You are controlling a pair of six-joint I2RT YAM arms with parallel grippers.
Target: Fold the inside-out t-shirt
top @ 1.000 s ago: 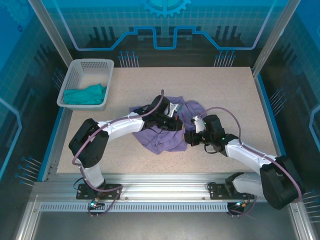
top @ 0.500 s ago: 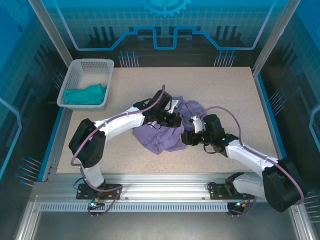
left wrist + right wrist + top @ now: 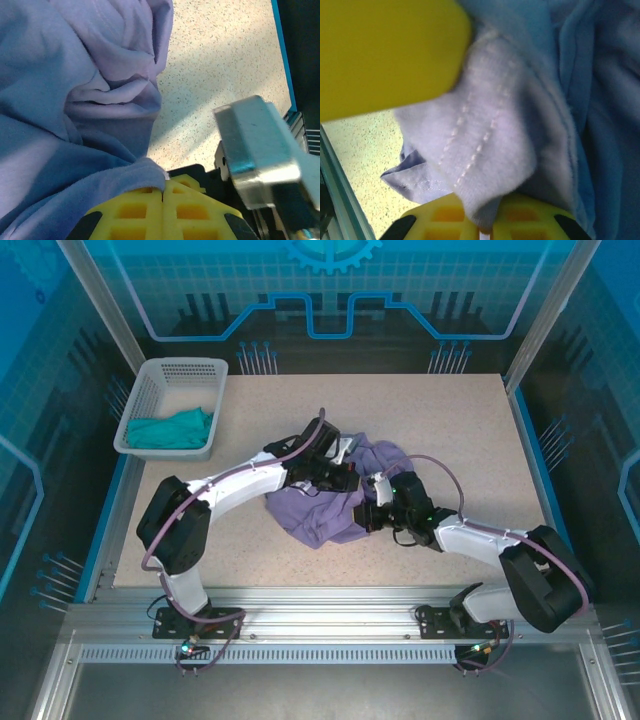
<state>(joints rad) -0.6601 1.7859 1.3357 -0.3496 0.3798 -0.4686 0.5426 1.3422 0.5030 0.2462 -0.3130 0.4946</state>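
Note:
The inside-out t-shirt (image 3: pixel 318 512) is a crumpled lavender heap in the middle of the table. My left gripper (image 3: pixel 343 478) sits on its back right part. In the left wrist view the yellow jaws of that gripper (image 3: pixel 163 192) are shut, with an edge of the t-shirt (image 3: pixel 75 100) pinched between them. My right gripper (image 3: pixel 369 513) is at the heap's right edge. In the right wrist view this gripper (image 3: pixel 487 229) is shut on a stitched hem of the t-shirt (image 3: pixel 490 145). The two grippers are close together.
A white basket (image 3: pixel 185 367) holding a teal-green garment (image 3: pixel 172 428) stands at the table's back left. Bare speckled table (image 3: pixel 450 430) lies right of and behind the shirt. A grey metal block (image 3: pixel 252 145) shows close by in the left wrist view.
My right gripper has moved left into the shirt, opened briefly, and shut on the hem. The left gripper has shifted slightly back, still holding cloth.

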